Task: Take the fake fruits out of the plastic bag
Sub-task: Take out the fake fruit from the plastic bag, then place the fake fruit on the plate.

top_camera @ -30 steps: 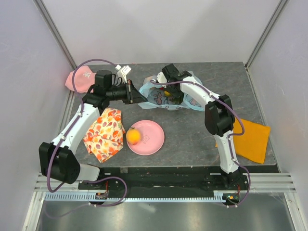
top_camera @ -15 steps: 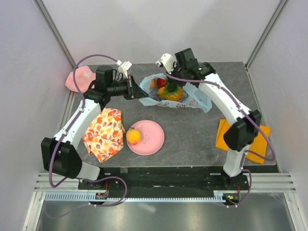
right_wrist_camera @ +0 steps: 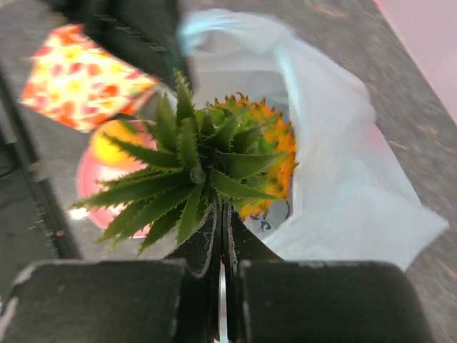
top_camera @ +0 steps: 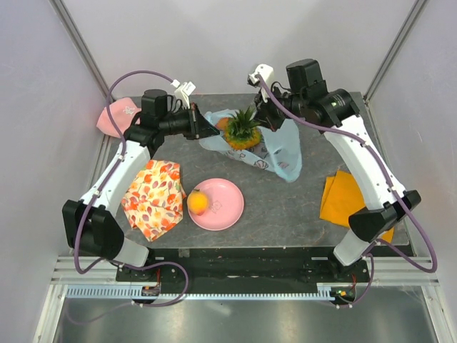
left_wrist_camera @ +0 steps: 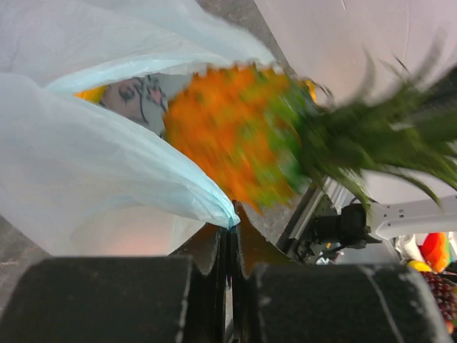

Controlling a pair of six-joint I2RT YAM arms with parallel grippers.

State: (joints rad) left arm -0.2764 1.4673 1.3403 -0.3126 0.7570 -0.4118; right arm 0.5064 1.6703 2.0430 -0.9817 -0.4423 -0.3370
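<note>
1. Near zone. A pink plate [top_camera: 228,206] lies on the grey table [top_camera: 300,204], closest to the arm bases. An orange ball [top_camera: 198,202] rests on the plate's left part. A floral cloth [top_camera: 152,199] lies crumpled just beside the plate on the left. A flat orange cloth [top_camera: 341,200] lies well apart on the right, partly covered by the right arm.

2. Middle zone. The light-blue plastic bag [top_camera: 277,158] lies beyond the plate, its mouth raised toward the far side. The cat print is visible on its wall.

3. Left gripper [top_camera: 209,125]. The jaws are closed on the bag's left rim. In the left wrist view, the film's edge [left_wrist_camera: 86,164] runs into the pinched fingertips [left_wrist_camera: 230,227].

4. Right gripper [top_camera: 265,118]. The jaws are closed on the green leaf crown of the pineapple [top_camera: 240,133]. In the right wrist view, the fruit [right_wrist_camera: 196,171] hangs crown-up below the fingers, directly over the open bag [right_wrist_camera: 343,186]. The left wrist view shows its blurred orange body [left_wrist_camera: 228,143] at the bag's mouth. It cannot be told whether the body is fully clear of the film.

5. Far zone. A pink object [top_camera: 118,118] lies at the table's far-left corner, behind the left arm.
</note>
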